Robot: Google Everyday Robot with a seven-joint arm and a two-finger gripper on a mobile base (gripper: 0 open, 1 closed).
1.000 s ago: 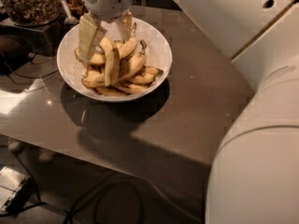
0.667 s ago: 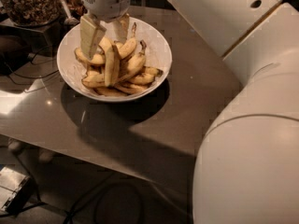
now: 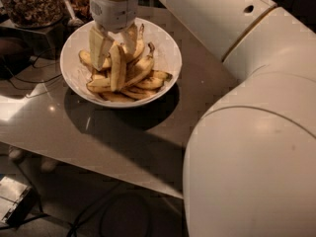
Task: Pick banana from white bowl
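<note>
The white bowl (image 3: 171,53) stands at the back left of the grey table (image 3: 148,142) and holds several peeled-looking yellow-brown bananas. My gripper (image 3: 115,46) reaches down into the bowl from above. Its two pale fingers (image 3: 98,46) stand on either side of one banana (image 3: 117,69), which stands nearly upright between them while the others lie flat. The gripper is still open, closing around that banana, whose lower end is still among the pile.
A glass jar of brown bits (image 3: 29,4) and a spoon (image 3: 71,15) sit behind the bowl at the left. My large white arm (image 3: 256,132) fills the right side. Cables (image 3: 98,216) and a small box (image 3: 12,201) lie on the floor below the table edge.
The gripper and upright banana stay in about the same place in the bowl. The arm's elbow has swung further left into view.
</note>
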